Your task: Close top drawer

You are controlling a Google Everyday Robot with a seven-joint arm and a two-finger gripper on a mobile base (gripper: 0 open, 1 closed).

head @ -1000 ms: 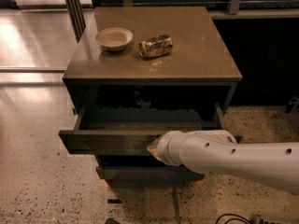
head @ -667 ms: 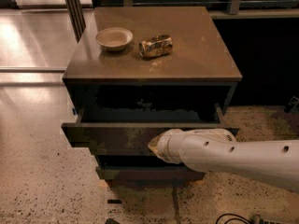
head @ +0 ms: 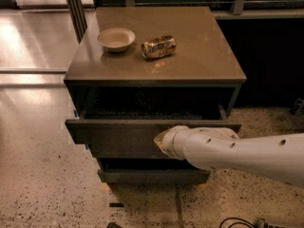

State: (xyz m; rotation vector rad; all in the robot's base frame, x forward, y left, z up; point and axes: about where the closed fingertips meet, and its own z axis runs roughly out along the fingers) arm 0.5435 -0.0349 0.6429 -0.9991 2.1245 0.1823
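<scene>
While the arm leans in, the top drawer (head: 118,137) sits deeper in the cabinet (head: 199,46) than a second ago, though still partly out. The gripper (head: 160,141) is pressed to its front, right of centre — closed. Closing is under way, not finished.

Gripper (head: 159,141) (at top drawer (head: 118,137)) behind wrist (head: 192,146)

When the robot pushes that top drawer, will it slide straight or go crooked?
Probably straight: the top drawer looks stiff and sits level in its cabinet. The gripper is against the drawer front near its middle, so the push likely won't twist it.
</scene>
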